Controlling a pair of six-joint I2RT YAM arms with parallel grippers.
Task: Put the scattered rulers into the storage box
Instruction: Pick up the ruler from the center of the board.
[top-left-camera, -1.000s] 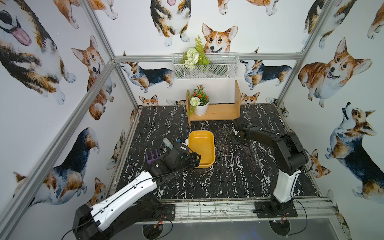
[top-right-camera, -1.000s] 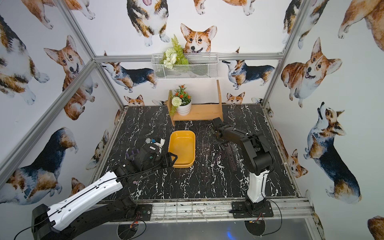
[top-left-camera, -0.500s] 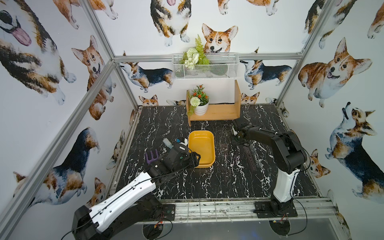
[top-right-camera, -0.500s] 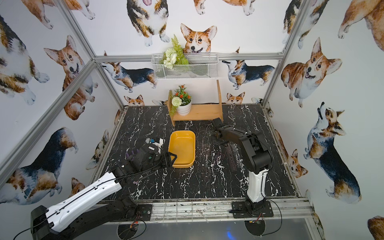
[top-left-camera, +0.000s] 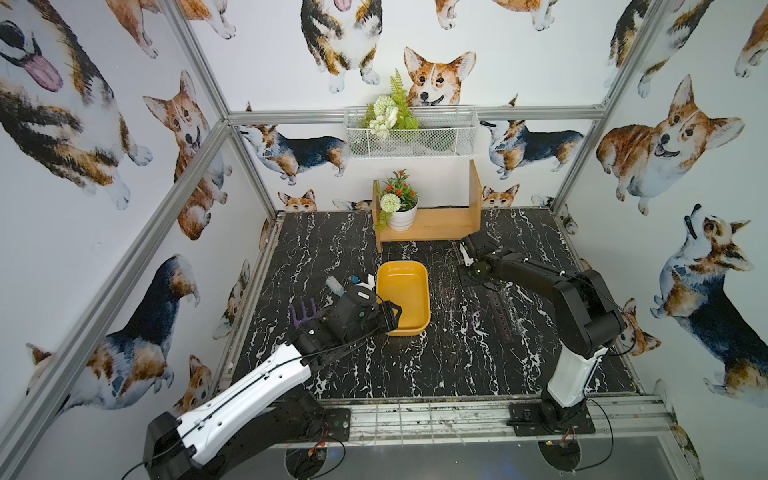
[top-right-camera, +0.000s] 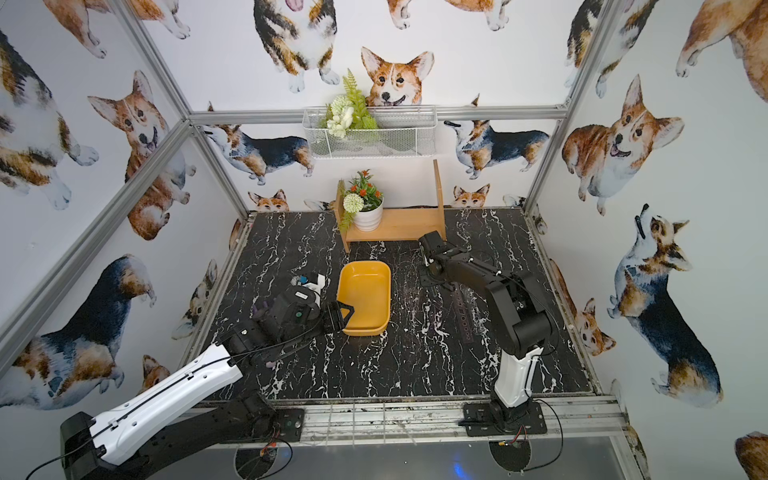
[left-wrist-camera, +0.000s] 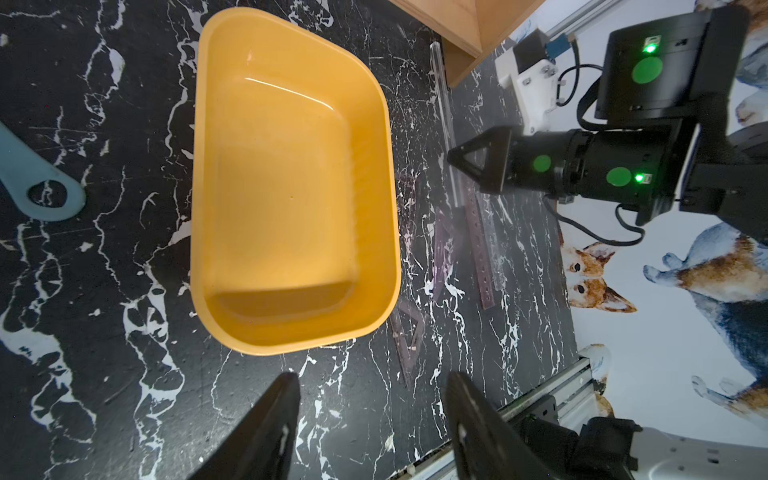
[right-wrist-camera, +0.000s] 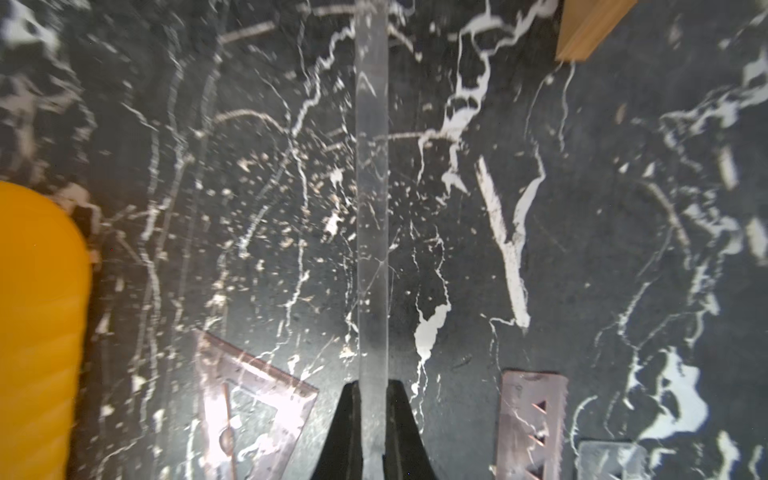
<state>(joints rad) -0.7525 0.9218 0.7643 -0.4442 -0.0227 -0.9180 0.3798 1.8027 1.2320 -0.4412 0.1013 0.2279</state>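
Note:
My right gripper (right-wrist-camera: 372, 386) is shut on a clear straight ruler (right-wrist-camera: 372, 208), which runs away from the jaws low over the black marble table. In the left wrist view the same gripper (left-wrist-camera: 453, 156) sits on this ruler (left-wrist-camera: 441, 91), right of the yellow storage box (left-wrist-camera: 286, 187). A stencil ruler (right-wrist-camera: 530, 419) and a triangular set square (right-wrist-camera: 245, 399) lie flat on either side of the jaws. The storage box (top-left-camera: 403, 291) is empty in both top views. My left gripper (left-wrist-camera: 371, 380) is open over the table at the box's near end, holding nothing.
A wooden shelf (top-left-camera: 432, 224) with a potted plant (top-left-camera: 401, 208) stands at the back, close behind the right gripper. A wire basket (top-left-camera: 411, 133) hangs on the wall. A purple pronged piece (top-left-camera: 304, 318) and a blue handle (left-wrist-camera: 37, 183) lie left of the box.
My right gripper has closed onto the clear ruler. The left arm has hardly moved.

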